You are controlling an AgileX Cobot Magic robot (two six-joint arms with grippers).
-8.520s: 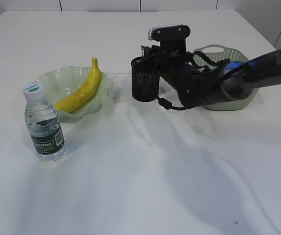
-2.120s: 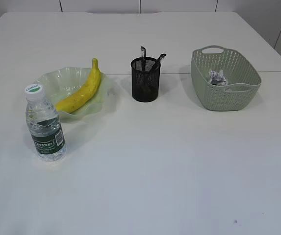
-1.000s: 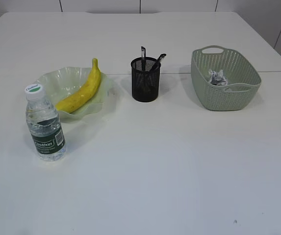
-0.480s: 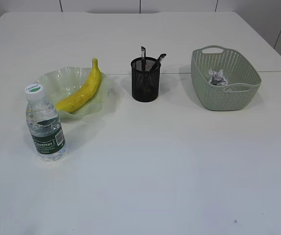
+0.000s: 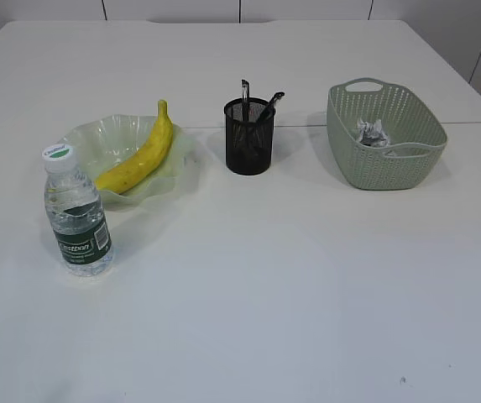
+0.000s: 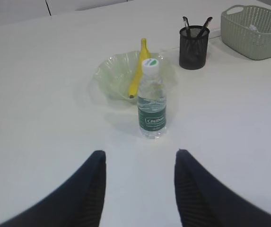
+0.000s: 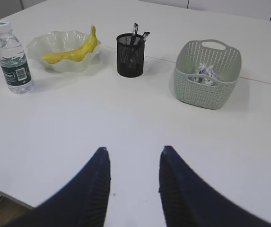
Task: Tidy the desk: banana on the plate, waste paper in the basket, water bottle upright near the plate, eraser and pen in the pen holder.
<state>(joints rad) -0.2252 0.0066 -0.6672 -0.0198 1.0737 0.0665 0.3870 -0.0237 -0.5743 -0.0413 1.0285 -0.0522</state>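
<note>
Pretty much looks finished to me. The banana [image 5: 138, 154] is lying across the pale green plate [image 5: 89, 138], over toward the left side of the desk [image 5: 248, 285]. The water bottle [image 5: 75, 212] is standing upright with its cap on, just beside the plate on the side nearer the desk's front edge. The black mesh pen holder [image 5: 248, 137] sits around the middle of the desk toward the back edge, with pens sticking out the top. Can't tell if the eraser is in there, the mesh hides whatever's at the bottom, but there's no eraser lying loose anywhere. The crumpled waste paper [image 5: 372, 133] is inside the basket [image 5: 387, 168] toward the right edge.

Both arms are pulled away from everything. The left gripper [image 6: 140, 189] has its jaws spread with nothing between them, and the right gripper [image 7: 134, 184] is the same, empty above bare desk. I'd say nothing's left to do.
</note>
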